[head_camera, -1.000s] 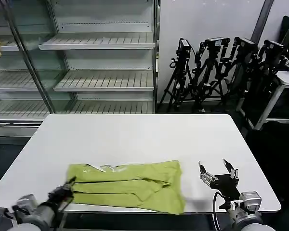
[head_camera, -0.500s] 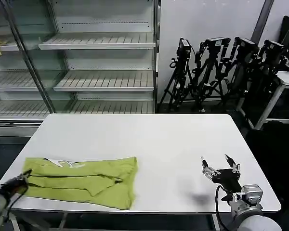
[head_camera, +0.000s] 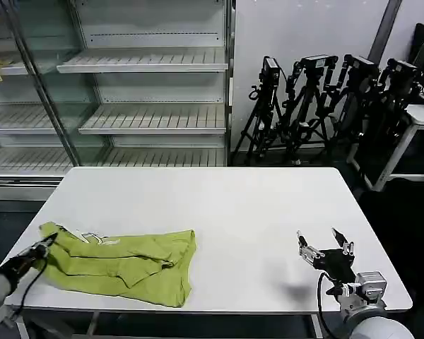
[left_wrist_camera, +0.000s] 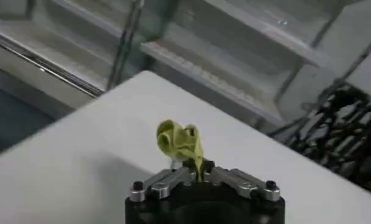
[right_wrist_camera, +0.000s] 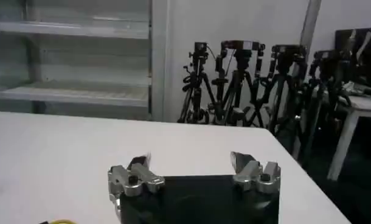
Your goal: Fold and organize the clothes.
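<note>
Near the table's (head_camera: pixel 219 198) front-left corner, head view, the T-shirt (head_camera: pixel 120 265) lies bunched, its print partly visible; the left gripper (head_camera: pixel 44 245) pinches its left end. Right gripper (head_camera: pixel 325 244) hovers released, front-right. Left wrist view: fingers (left_wrist_camera: pixel 173 176) clenched on a cloth wad. Right wrist view: jaws spread.

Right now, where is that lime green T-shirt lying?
In the head view the folded lime yellow-green cotton T-shirt lies on the white table, near its front left corner, with the left gripper pinching its left end.

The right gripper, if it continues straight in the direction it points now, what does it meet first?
Probably nothing close: the right gripper, open, points across the bare white table toward its far edge. Depth is unclear.
</note>
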Available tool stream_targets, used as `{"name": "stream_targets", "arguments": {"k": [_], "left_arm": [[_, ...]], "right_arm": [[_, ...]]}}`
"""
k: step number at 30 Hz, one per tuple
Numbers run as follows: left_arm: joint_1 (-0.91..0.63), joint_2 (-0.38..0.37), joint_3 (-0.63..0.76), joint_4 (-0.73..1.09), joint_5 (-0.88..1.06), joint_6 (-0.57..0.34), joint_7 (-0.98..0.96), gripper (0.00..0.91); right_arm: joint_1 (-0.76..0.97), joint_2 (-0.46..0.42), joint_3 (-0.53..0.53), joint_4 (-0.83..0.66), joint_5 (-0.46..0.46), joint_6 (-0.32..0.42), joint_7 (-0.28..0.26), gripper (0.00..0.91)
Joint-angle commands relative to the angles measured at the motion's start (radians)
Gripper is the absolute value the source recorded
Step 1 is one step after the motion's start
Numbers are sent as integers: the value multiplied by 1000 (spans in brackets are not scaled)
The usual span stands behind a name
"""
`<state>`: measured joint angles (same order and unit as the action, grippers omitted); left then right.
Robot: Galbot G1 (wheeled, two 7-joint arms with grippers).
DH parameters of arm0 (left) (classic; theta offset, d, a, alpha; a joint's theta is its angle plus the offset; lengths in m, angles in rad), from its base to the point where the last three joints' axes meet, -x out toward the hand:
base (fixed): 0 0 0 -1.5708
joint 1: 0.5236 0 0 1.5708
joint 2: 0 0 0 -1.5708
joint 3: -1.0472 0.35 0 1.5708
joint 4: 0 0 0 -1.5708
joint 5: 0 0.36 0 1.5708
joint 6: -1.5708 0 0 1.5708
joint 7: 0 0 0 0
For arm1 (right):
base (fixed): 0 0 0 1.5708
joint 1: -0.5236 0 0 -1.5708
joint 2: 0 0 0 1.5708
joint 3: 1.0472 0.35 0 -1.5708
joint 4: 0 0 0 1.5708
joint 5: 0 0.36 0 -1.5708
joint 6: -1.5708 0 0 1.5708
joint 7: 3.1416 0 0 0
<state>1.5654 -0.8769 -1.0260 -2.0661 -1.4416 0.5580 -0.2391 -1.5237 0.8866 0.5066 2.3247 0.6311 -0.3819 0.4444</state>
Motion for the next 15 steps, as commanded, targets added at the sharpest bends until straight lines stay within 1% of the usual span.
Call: {"name": "stream_targets", "arguments": {"k": [1,4,11,15], "left_arm": [[-68,-134,202,-218,-111,-19,-57,40],[-83,-168,253,-241,-67,-23,-66,40],[-93,-218,424,-238,54,-44,-67,40],[-108,-247,495,-228,129,-47,-63,40]], "right_arm": [[-15,1,4,-3,-3,2,-1,907],[-23,5,5,-1,-8,4,-2,907],[-14,11,-5,-12,-11,7,-3,907],[-6,14,-15,-16,-13,8,-2,907]]}}
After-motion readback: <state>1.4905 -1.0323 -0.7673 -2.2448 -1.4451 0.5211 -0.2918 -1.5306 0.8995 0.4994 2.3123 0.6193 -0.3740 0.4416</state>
